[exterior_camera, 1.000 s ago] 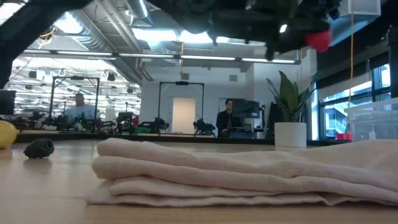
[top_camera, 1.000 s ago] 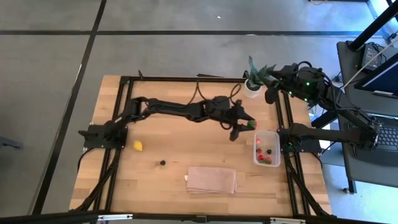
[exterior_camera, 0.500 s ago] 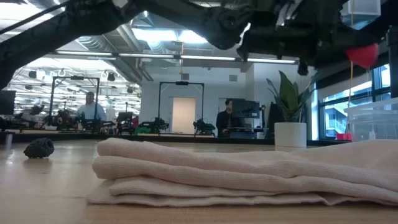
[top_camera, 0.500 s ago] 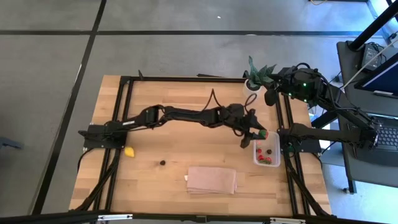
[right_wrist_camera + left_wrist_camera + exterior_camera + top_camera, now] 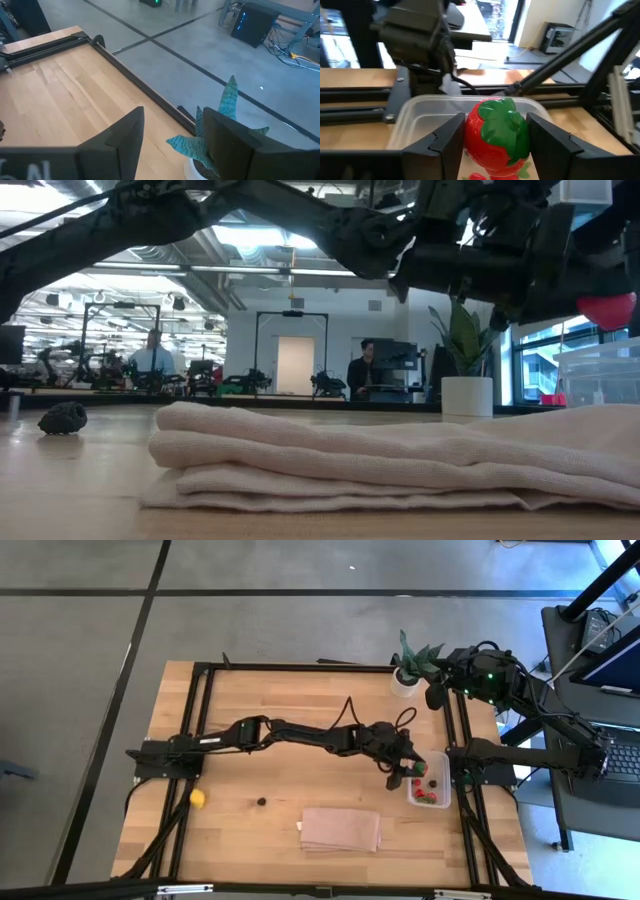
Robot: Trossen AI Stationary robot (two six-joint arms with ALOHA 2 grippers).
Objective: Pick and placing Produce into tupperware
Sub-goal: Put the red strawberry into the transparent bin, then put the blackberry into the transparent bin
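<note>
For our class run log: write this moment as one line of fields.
left gripper: shut on strawberry, over tupperware | right gripper: empty, open, by potted plant | lemon, dark berry: on table

Folded tan cloth (image 5: 341, 829) flat on wooden table (image 5: 280, 710), nearer the front edge than the left hand (image 5: 402, 768). Spiky green plant in white pot (image 5: 407, 674) at far edge, just beside the right hand (image 5: 434, 692). People at benches in the room beyond.
</note>
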